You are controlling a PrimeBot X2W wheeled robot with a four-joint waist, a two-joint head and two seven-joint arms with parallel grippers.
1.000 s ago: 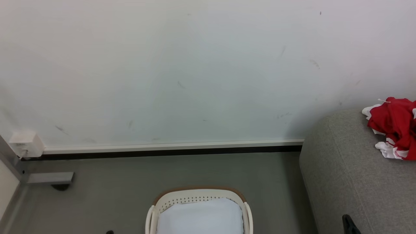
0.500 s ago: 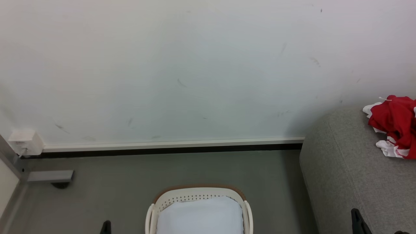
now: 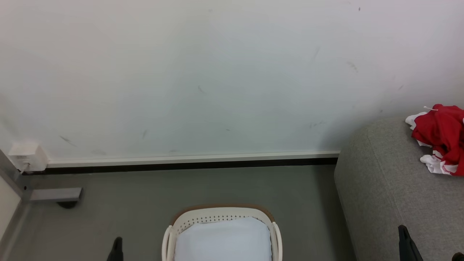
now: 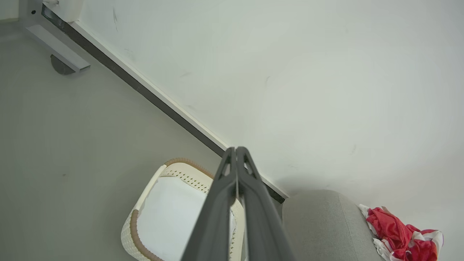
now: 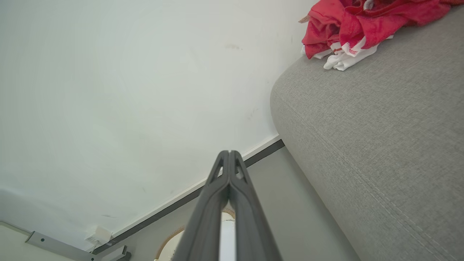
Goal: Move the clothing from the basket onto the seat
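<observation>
The red clothing (image 3: 440,134) with white trim lies in a crumpled heap on the grey seat (image 3: 391,188) at the right, close to the wall. The cream basket (image 3: 221,214) with a brown rim stands on the floor at the bottom centre, its white liner showing inside. The dark tip of my left gripper (image 3: 116,250) rises left of the basket. Over the seat's front part is my right gripper (image 3: 407,246). In the wrist views the left gripper (image 4: 236,149) and right gripper (image 5: 229,152) are both shut with nothing in them. From the right wrist, the clothing (image 5: 355,25) sits far up the seat (image 5: 380,127).
A white wall with a pale skirting board and dark strip (image 3: 188,163) runs behind the basket. A white socket box (image 3: 28,156) and a grey metal foot (image 3: 54,195) are at the far left. Grey floor (image 3: 145,195) lies between basket and wall.
Both gripper tips have risen into the head view from its bottom edge. The whole picture has shifted slightly upward, so the camera moved; clothing and basket stay put.
</observation>
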